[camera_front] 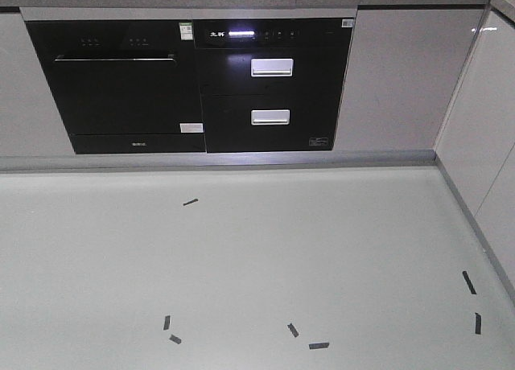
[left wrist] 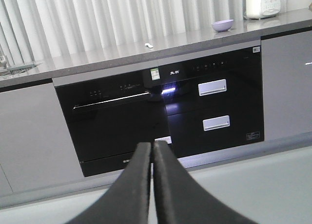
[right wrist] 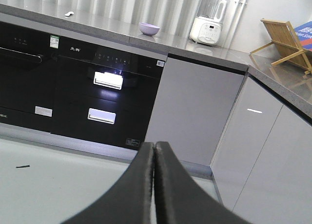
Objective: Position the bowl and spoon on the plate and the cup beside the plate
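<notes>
- The left gripper (left wrist: 152, 147) is closed, fingers pressed together, empty.
- The right gripper (right wrist: 154, 147) is closed too, empty.
- A lavender bowl (left wrist: 222, 25) and a pale spoon (left wrist: 148, 45) sit well apart on the grey countertop (left wrist: 112, 54).

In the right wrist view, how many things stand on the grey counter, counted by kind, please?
Bowl: 1
Spoon: 1
White appliance: 1
Wooden rack: 1
Blue item at the rack, cut off by the picture edge: 1
Total: 5
</notes>
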### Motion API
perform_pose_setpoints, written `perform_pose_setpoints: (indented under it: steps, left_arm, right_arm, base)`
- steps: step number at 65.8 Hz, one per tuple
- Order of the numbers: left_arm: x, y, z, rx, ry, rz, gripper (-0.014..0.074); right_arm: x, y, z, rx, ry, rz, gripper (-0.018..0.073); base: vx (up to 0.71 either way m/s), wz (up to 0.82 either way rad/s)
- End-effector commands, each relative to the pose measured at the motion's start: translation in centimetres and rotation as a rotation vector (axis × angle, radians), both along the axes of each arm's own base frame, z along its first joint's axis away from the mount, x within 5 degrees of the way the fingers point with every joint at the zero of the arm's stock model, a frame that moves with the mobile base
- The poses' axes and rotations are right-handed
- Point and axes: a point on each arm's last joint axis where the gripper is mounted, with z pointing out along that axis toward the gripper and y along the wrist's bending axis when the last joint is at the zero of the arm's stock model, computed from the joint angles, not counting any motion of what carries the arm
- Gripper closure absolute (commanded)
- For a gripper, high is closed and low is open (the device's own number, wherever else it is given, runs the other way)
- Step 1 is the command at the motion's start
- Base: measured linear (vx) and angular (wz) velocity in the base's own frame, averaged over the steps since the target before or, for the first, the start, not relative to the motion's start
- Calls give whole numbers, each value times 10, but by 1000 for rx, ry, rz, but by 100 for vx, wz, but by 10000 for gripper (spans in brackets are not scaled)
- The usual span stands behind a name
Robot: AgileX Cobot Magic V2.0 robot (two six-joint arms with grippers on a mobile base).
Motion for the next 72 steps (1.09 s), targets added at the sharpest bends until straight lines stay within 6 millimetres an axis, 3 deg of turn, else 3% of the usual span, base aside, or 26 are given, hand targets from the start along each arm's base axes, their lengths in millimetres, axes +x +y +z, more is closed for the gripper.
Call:
perform_pose_setpoints:
  steps: [1, 72]
  left_arm:
    - [0, 0, -1, -5, -61, -3, 603]
    - [0, 0, -1, -5, -61, -3, 603]
  right_arm:
    - [0, -1, 7, -10, -75, -6, 564]
    - [0, -1, 7, -10, -75, -6, 564]
  base:
    - [2, 2]
    - [4, 0]
